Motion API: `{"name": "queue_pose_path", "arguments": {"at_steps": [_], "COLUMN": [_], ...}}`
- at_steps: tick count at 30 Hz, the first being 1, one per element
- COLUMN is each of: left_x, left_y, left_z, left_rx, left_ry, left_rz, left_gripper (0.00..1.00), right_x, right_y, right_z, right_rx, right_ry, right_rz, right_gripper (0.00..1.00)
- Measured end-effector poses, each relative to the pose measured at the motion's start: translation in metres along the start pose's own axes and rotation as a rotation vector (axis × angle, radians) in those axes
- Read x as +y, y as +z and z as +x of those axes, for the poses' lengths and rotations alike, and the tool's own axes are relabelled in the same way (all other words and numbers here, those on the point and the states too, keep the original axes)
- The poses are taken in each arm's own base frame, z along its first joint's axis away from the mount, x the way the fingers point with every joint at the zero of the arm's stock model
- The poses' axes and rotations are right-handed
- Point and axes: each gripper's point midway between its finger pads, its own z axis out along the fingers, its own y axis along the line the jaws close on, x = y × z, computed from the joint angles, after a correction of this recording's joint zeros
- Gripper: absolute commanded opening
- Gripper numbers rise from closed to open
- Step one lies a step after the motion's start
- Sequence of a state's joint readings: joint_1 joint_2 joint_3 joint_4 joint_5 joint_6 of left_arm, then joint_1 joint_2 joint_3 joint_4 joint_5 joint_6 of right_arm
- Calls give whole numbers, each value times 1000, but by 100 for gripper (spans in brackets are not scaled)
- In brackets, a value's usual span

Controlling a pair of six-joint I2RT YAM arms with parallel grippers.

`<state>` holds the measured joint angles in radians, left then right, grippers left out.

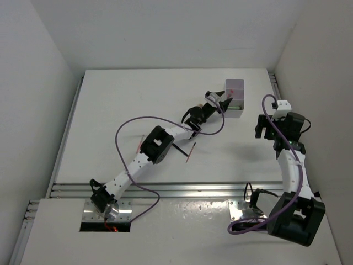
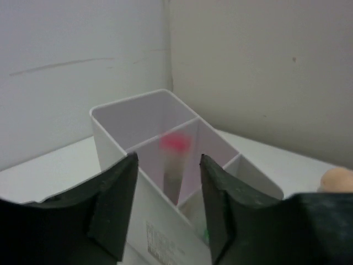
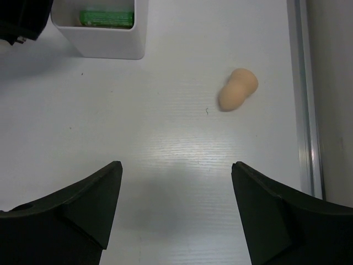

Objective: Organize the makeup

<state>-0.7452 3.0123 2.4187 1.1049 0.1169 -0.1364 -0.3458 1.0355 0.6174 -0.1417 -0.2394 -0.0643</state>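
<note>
Left hand (image 2: 168,165) before box (image 2: 107,135), sponge (image 2: 337,179) beside.

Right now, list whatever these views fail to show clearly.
Left wrist view: pink-capped tube blurred, its base hidden by the box wall.
Right wrist view: green tube partly behind the box rim; count unclear.
Top view: pencils too small, partly under the left arm.

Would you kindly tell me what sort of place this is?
Probably a robotics lab test cell, not a home: plain white walls enclose a white table, a left arm and right arm are bolted at its near edge, and an aluminium rail runs across it.
</note>
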Motion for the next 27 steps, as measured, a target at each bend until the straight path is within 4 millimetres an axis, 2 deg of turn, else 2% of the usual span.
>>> {"name": "queue_pose_path", "arguments": {"at_steps": [1, 4, 7, 10, 14, 18, 21, 24, 27], "left_x": [-1, -3, -3, -5, -2, 11, 26, 47, 78], "left_y": [-5, -20, -28, -29, -23, -15, -11, -19, -42], "left_z": [5, 19, 17, 3, -46, -112, -159, -192, -208], "left_rx": [13, 69, 110, 131, 117, 74, 51, 72, 145], "left_ry": [2, -19, -26, -28, -16, 16, 38, 63, 124], "left_rz": [2, 6, 20, 51, 86, 95, 92, 75, 34], "left_gripper": [70, 82, 83, 86, 87, 87, 87, 88, 88], "right_x": [-1, -6, -10, -17, -25, -33, -39, -43, -47], "right_y": [0, 0, 0, 4, 18, 38, 54, 72, 89], "right_z": [0, -5, -10, -18, -21, -4, 12, 28, 40], "right_rx": [8, 26, 64, 117, 182, 270, 338, 396, 437], "right_ry": [2, 18, 77, 151, 234, 296, 327, 347, 362], "right_rz": [2, 26, 50, 79, 114, 160, 188, 208, 218], "right_gripper": [81, 82, 81, 78, 74, 69, 69, 69, 66]}}
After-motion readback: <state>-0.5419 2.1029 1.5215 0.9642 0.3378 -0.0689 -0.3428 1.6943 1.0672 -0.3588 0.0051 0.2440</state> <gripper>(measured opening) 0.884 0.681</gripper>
